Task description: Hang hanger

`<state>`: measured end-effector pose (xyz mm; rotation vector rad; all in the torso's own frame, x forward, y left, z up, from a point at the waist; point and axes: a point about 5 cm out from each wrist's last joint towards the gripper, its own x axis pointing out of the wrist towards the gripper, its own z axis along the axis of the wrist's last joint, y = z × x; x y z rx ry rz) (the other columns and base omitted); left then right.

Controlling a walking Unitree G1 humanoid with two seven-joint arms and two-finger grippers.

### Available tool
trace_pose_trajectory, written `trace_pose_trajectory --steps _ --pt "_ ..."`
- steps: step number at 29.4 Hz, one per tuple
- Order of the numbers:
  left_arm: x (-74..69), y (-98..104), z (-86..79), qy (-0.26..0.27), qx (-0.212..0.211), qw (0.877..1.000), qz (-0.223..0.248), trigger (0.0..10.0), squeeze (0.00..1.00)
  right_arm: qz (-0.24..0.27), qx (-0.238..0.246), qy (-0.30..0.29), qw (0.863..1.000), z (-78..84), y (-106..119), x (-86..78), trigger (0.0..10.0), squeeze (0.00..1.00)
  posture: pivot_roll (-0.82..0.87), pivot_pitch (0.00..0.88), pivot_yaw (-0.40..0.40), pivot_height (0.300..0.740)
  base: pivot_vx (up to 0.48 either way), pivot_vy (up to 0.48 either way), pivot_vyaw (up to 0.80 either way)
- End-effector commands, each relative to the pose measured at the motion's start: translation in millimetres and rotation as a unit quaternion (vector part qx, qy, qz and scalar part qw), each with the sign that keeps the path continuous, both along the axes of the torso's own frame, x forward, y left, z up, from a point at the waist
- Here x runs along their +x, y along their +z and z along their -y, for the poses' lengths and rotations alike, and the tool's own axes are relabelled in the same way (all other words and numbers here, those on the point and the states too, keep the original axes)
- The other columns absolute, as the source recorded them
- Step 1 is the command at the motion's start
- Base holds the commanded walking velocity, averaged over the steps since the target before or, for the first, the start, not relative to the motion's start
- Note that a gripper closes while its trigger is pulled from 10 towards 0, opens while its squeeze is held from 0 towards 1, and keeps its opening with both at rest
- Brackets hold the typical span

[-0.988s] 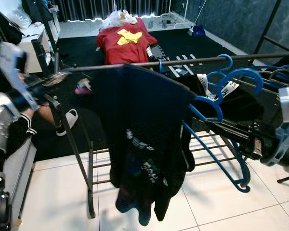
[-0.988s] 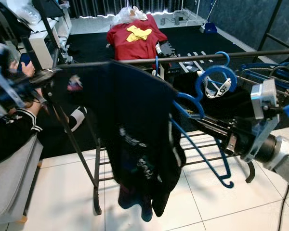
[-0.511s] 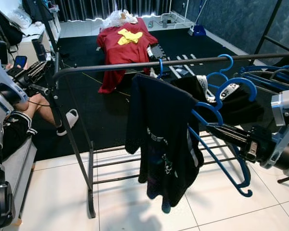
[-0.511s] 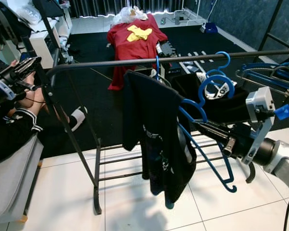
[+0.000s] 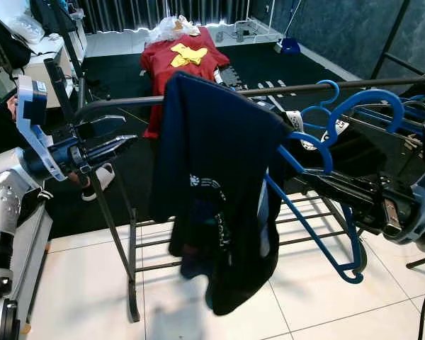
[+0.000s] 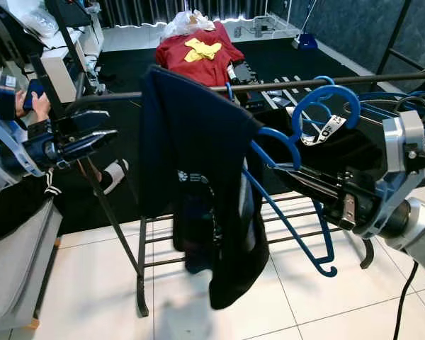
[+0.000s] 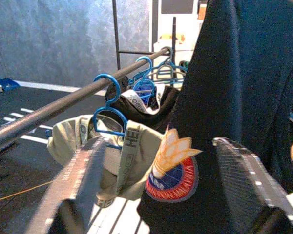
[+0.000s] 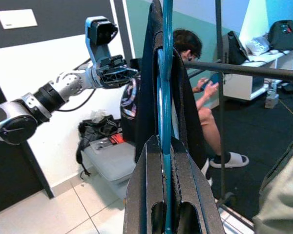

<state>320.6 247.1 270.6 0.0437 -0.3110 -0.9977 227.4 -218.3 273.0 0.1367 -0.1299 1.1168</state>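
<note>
the blue hanger (image 5: 319, 212) carries a dark t-shirt (image 5: 212, 198) and sits in front of the black clothes rail (image 5: 290, 88), its hook (image 5: 308, 145) raised near the bar but, as far as the head views show, not over it. the shirt drapes from the hanger's upper end down toward the white tiled floor (image 5: 78, 283), its top edge level with the rail; a round orange and blue patch (image 7: 173, 178) shows on the cloth in the left wrist view. the right gripper (image 8: 166, 185) is clamped on the hanger's blue bar, which runs straight up between its two black fingers (image 8: 195, 195), and in the head views the right arm reaches in from the right, below the rail. the left gripper (image 5: 117, 138) is held up at the rail's left end, beside the shirt, with its fingers (image 7: 83, 180) spread apart and nothing between them. further along the rail hang more blue hangers (image 5: 361, 106) with dark clothes, and a beige garment (image 7: 132, 151) on a hanger appears in the left wrist view. behind the rack a red shirt with a yellow print (image 5: 180, 60) lies on a dark carpet (image 5: 120, 67). a person (image 8: 190, 97) sits at the left, holding a phone, with one foot in a white slide sandal (image 5: 103, 177).
</note>
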Motion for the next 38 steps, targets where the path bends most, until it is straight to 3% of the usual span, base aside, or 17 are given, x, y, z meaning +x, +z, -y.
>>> trace_pose_trajectory --steps 1,7,15,16,21,33,38 --pt "-2.3 1.6 -2.6 0.01 0.014 1.0 0.007 10.0 1.0 0.014 0.007 0.024 1.0 -6.2 5.6 -3.7 0.0 0.0 -0.02 0.051 -0.007 0.74 0.0 0.0 0.0" --pt "-4.9 -1.2 1.3 0.002 0.027 1.0 0.003 10.0 1.0 0.014 0.009 0.029 0.999 -6.7 6.6 -4.4 0.0 0.0 -0.02 0.052 -0.009 0.74 0.0 0.0 0.0" --pt "-13.7 -16.9 29.3 -0.073 0.039 0.996 -0.031 10.0 1.0 0.015 0.015 0.043 0.999 -10.0 9.3 -5.0 0.0 0.0 -0.02 0.049 -0.01 0.74 0.0 0.0 0.0" --pt "-16.6 -20.5 36.4 -0.096 0.041 0.994 -0.04 10.0 0.0 0.015 0.014 0.044 0.999 -10.4 9.4 -5.0 0.0 0.0 -0.02 0.047 -0.01 0.74 0.0 0.0 0.0" --pt "-23.3 -25.1 46.4 -0.142 0.034 0.988 -0.057 10.0 0.0 0.013 0.012 0.046 0.999 -10.9 8.9 -5.2 0.0 0.0 -0.03 0.042 -0.009 0.74 0.0 0.0 0.0" --pt "-22.1 -18.5 42.1 -0.138 0.013 0.989 -0.058 10.0 0.0 0.006 0.008 0.045 0.999 -10.7 6.7 -6.1 0.0 0.0 -0.03 0.04 -0.006 0.74 0.0 0.0 0.0" --pt "-22.0 -25.4 62.2 -0.14 0.017 0.988 -0.06 10.0 0.0 0.006 0.011 0.048 0.999 -11.3 7.2 -6.2 0.0 0.0 -0.02 0.047 -0.009 0.74 0.0 0.0 0.0"
